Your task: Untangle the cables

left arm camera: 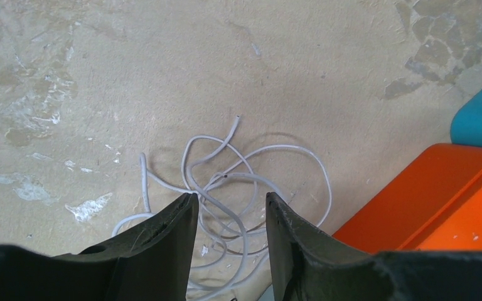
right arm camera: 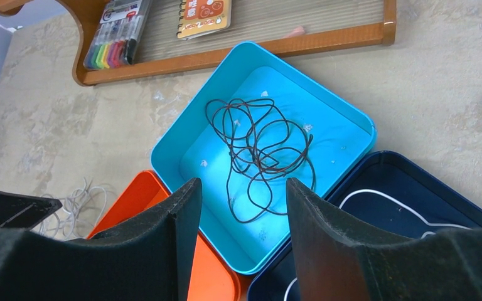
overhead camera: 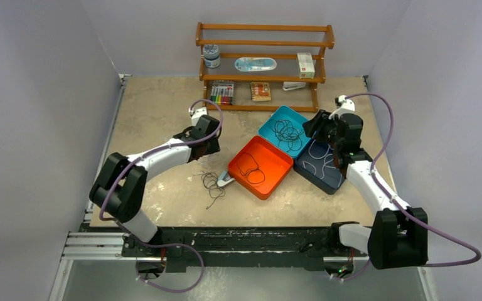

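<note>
A tangle of white cables (left arm camera: pixel 223 188) lies on the counter (left arm camera: pixel 163 75) nearest the arms, just left of the orange tray (overhead camera: pixel 276 164). The left claw (left arm camera: pixel 229 202) points at it, fingers parted, grasping nothing. A thin black cable (overhead camera: pixel 250 168) loops inside the orange tray. Beyond, a white cable (right arm camera: pixel 376 194) rests in the navy tray (right arm camera: pixel 408 179) and a dark cable (right arm camera: pixel 257 147) coils in the teal tray (right arm camera: pixel 345 128), below the right claw (right arm camera: pixel 243 188), likewise released and empty. A wooden shelf (overhead camera: pixel 263 44) stands farthest back.

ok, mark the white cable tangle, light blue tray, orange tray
white cable tangle (left arm camera: pixel 232 177), left wrist view, middle strand
light blue tray (right arm camera: pixel 332 125), right wrist view, bare floor
orange tray (overhead camera: pixel 276 166), top view, bare floor
</note>
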`<state>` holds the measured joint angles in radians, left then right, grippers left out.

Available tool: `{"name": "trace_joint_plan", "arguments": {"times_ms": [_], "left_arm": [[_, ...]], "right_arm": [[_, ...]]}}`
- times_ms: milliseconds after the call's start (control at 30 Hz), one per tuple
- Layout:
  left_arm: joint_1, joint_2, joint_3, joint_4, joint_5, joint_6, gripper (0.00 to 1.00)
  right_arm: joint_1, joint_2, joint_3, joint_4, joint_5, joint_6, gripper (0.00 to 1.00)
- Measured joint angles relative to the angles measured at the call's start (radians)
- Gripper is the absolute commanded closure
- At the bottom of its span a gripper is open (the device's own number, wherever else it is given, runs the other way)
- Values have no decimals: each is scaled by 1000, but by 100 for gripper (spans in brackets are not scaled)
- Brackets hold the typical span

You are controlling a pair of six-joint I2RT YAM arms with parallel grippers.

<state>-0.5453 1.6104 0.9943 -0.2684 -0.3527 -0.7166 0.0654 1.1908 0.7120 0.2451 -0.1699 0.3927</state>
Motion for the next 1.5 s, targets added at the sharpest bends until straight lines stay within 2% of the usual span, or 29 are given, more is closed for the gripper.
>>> {"name": "trace_joint_plan", "arguments": {"times_ms": [167,433,633,1033,1233,1500], "left_arm": [[0,45,0,8,1,-4,69],[0,61,0,15,-5,-4,100],[0,8,2,-16,-49,13,100],[0,-287,124,-79,-142,135,100],[0,-326,154,-116,-121,172,100],[0,-360,256,-164,-102,225,100]], "right_arm": [[0,0,0,1,0,0,46],[0,0,0,1,2,0,46],[0,-5,-1,2,2,0,45],[28,-102,-35,113,-57,-3,40],[161,-61,2,138,-77,-17,37],[391,77,59,275,-114,-43,31]]}}
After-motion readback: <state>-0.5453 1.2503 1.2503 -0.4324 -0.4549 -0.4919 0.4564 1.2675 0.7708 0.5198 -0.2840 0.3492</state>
